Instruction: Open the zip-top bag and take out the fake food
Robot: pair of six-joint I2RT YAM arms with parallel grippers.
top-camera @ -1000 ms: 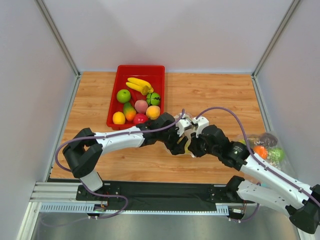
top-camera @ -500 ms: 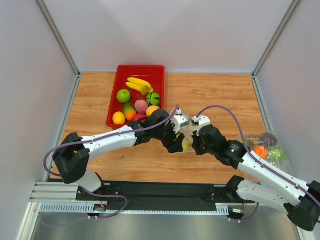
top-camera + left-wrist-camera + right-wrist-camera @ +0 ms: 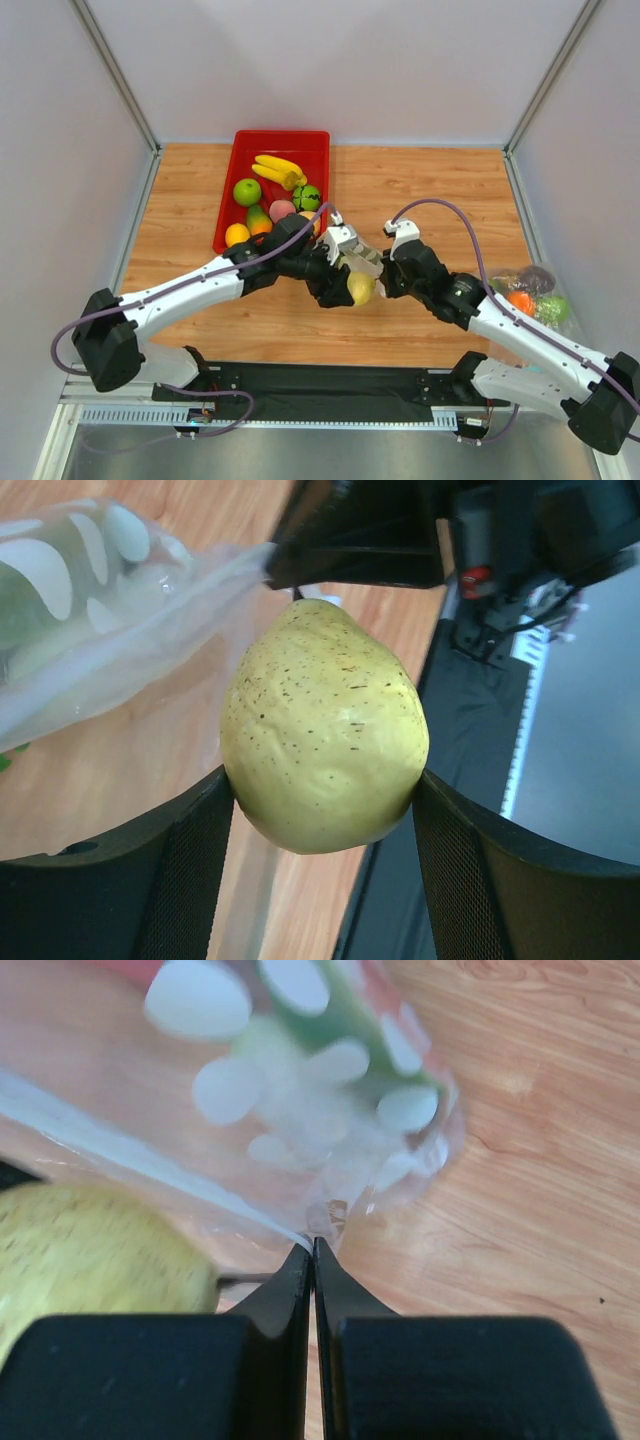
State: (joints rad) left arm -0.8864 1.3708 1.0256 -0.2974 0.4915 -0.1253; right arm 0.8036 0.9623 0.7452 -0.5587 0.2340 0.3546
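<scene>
The fake food in hand is a pale yellow pear-like fruit (image 3: 325,730), speckled, and my left gripper (image 3: 322,810) is shut on it, one mesh pad on each side. It hangs just outside the mouth of the zip-top bag (image 3: 110,630), a clear bag with white dots. In the top view the fruit (image 3: 360,288) is above the wood table between both arms. My right gripper (image 3: 313,1250) is shut on the bag's edge, with the dotted bag (image 3: 300,1090) hanging beyond it. Something green and pale shows blurred inside.
A red tray (image 3: 280,134) at the back left holds bananas (image 3: 280,170), a green apple (image 3: 247,191) and several other fruits. A plain clear bag (image 3: 530,295) of coloured pieces lies at the right edge. Grey walls close three sides.
My left gripper has lifted the pear-like fruit higher. The right gripper has shut on the bag's edge and shifted slightly toward the back.
</scene>
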